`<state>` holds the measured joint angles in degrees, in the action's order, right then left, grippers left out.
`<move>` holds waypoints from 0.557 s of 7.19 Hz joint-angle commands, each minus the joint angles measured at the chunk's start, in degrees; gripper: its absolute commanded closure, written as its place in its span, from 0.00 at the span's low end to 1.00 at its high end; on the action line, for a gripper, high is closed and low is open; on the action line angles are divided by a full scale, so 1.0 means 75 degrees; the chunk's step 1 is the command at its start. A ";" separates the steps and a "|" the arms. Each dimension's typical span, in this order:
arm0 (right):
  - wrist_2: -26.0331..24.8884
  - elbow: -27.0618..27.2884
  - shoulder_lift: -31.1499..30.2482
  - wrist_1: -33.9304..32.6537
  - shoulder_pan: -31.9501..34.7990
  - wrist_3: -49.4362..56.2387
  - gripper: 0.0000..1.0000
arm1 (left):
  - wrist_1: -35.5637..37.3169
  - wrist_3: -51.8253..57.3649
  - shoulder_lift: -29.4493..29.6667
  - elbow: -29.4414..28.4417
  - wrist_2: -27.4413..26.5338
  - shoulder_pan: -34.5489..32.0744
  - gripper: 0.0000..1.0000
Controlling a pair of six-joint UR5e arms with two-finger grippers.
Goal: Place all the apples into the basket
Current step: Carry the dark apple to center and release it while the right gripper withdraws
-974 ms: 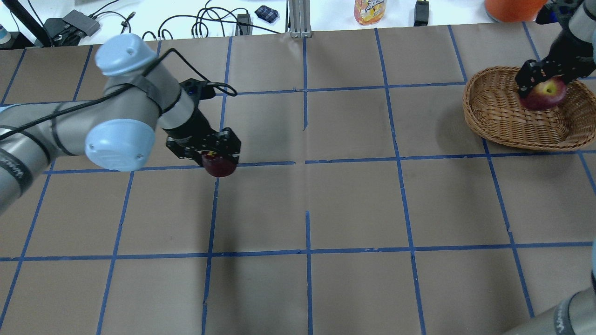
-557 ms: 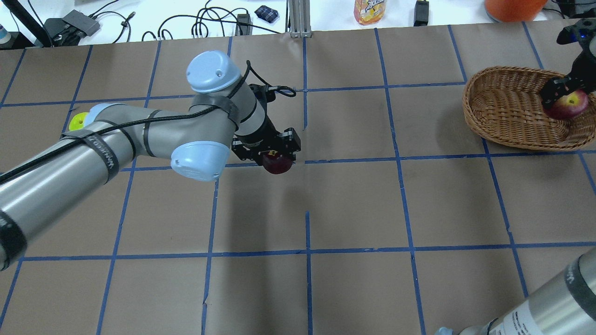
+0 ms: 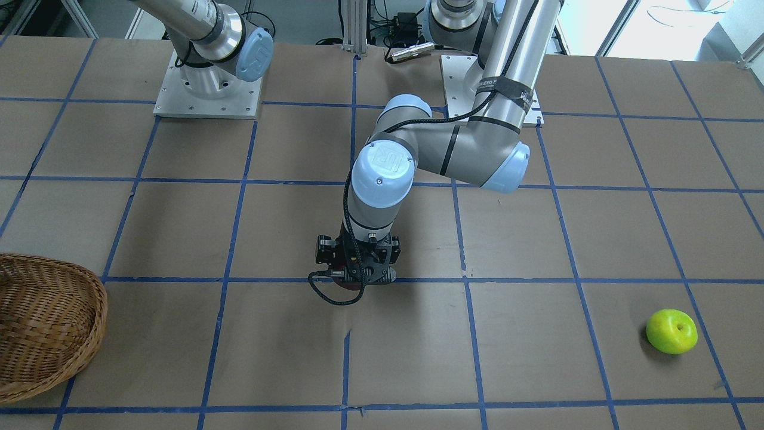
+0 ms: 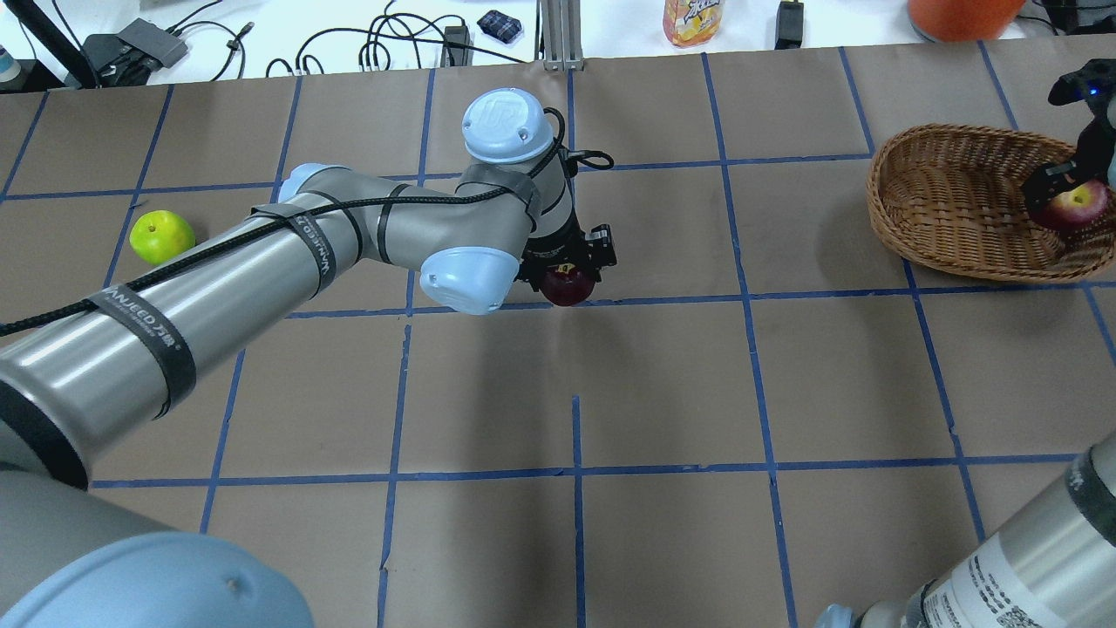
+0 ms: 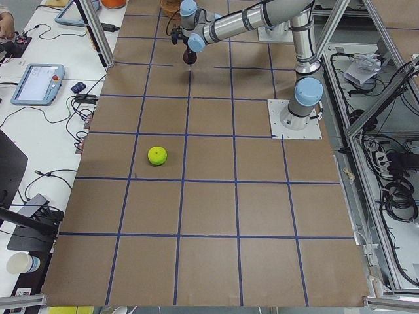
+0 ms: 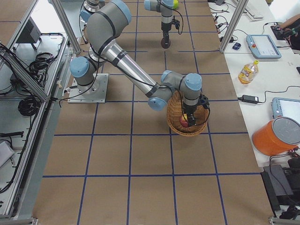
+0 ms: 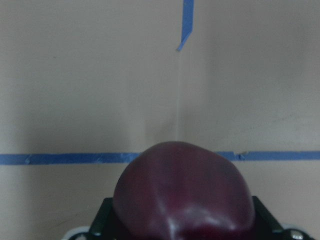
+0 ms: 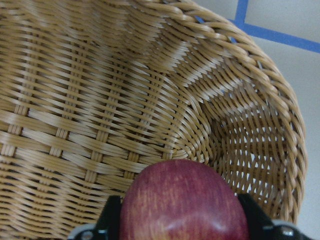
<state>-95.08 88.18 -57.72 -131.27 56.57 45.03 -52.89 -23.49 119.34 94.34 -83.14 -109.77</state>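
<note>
My left gripper (image 4: 568, 272) is shut on the dark maroon apple (image 4: 567, 286) and holds it just above the table's middle; the apple fills the lower left wrist view (image 7: 182, 195). My right gripper (image 4: 1065, 194) is shut on the red apple (image 4: 1079, 202) and holds it inside the wicker basket (image 4: 942, 201), near its right wall (image 8: 240, 125). The red apple shows in the right wrist view (image 8: 185, 205). The lime green apple (image 4: 161, 236) lies alone on the table at the far left, also seen in the front view (image 3: 671, 331).
A juice bottle (image 4: 693, 19), an orange bucket (image 4: 959, 16), cables (image 4: 392, 44) and an aluminium post (image 4: 562, 35) stand along the table's far edge. The long left arm (image 4: 261, 270) reaches over the table's left half.
My left arm has carried the maroon apple to the right, from left of centre to the middle. My right gripper has moved the red apple rightward within the basket.
</note>
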 commanded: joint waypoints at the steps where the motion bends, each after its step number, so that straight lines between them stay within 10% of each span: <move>1: 0.0010 -0.0003 -0.0108 -0.0053 -0.0008 0.0054 0.00 | 0.0021 -0.0184 0.0341 -0.0087 -0.0024 -0.0176 0.02; 4: 0.0021 0.0009 -0.1171 0.1324 0.0306 -0.0132 0.00 | -0.0108 -0.0045 0.0074 -0.0226 0.0058 -0.0130 0.00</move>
<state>-94.97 88.25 -62.87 -126.79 57.47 44.73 -53.21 -24.57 121.26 93.22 -82.91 -111.11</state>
